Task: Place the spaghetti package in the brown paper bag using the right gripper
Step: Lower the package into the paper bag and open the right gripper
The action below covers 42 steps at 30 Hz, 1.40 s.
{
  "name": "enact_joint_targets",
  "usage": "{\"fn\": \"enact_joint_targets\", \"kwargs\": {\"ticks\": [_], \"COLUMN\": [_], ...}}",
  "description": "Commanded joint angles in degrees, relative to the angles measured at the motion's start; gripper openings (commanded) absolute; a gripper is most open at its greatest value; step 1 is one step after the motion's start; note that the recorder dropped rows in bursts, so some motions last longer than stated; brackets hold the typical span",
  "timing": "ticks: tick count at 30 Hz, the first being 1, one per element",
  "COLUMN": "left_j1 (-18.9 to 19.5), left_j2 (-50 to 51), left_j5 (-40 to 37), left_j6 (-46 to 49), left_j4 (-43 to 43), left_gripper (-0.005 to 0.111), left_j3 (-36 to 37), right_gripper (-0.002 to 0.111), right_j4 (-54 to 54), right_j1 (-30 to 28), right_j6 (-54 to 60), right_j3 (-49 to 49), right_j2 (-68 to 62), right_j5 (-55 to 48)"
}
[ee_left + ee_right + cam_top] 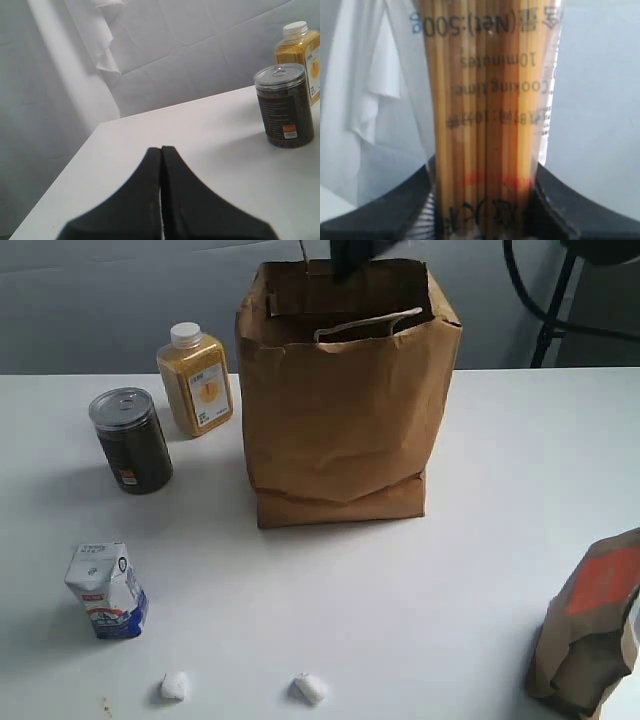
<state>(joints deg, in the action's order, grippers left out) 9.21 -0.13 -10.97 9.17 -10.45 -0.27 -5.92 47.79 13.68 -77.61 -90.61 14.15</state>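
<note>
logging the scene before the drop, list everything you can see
brown paper bag: 1, brown, open, table centre
spaghetti package: 1, clear, yellow strands, between right jaws
juice bottle: 1, orange, white cap, left of bag
can: 1, dark, silver lid, beside bottle
carton: 1, white and blue, front left
lumps: 2, white, front edge
pouch: 1, brown, orange-red label, front right
stand: 1, black, behind table, right
table: 1, white, under all
left jaws: 1 pair, black, shut, empty
right jaws: 1 pair, black, shut on spaghetti package
</note>
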Motion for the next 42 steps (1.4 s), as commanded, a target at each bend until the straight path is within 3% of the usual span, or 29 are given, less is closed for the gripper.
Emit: {"fn": "enact_joint_targets", "kwargs": {"ticks": [1,6,15,17,24,26,36,42], "left_j1": [-0.1,-0.1,-0.1,-0.1,-0.1,-0.1,-0.1,-0.1], "left_j2": [0.1,0.1,0.1,0.1,0.1,0.1,0.1,0.1], "left_j5": [0.1,0.1,0.1,0.1,0.1,0.1,0.1,0.1], "left_j6": [-0.2,-0.2,-0.2,-0.2,-0.2,-0.2,-0.2,-0.2], "left_j4": [0.3,0.3,0.3,0.3,0.3,0.3,0.3,0.3], "left_gripper": [0.000,0.000,0.000,0.000,0.000,0.000,0.000,0.000], "left_j3": [0.3,0.3,0.3,0.3,0.3,0.3,0.3,0.3], "right_gripper": [0.000,0.000,0.002,0.009,0.058,0.064,0.065,0.060], "right_j4": [1.1,4.5,5.9,5.9,7.1,7.2,7.2,7.2], "right_j1": [-1.6,-2.1,-3.3,-3.3,-3.3,-3.3,-3.3,-1.8], "right_j6": [1.3,4.1,4.3,4.3,4.3,4.3,4.3,4.2], "right_j3": [-0.5,-0.5,-0.5,-0.5,-0.5,-0.5,-0.5,-0.5], "right_j2": [-3.6,-6.6,-9.1,-9.1,-9.2,-9.2,-9.2,-3.7], "right_j5": [-8.1,-17.7,-25.1,-25.7,-29.5,-29.9,-35.3,-32.1]}}
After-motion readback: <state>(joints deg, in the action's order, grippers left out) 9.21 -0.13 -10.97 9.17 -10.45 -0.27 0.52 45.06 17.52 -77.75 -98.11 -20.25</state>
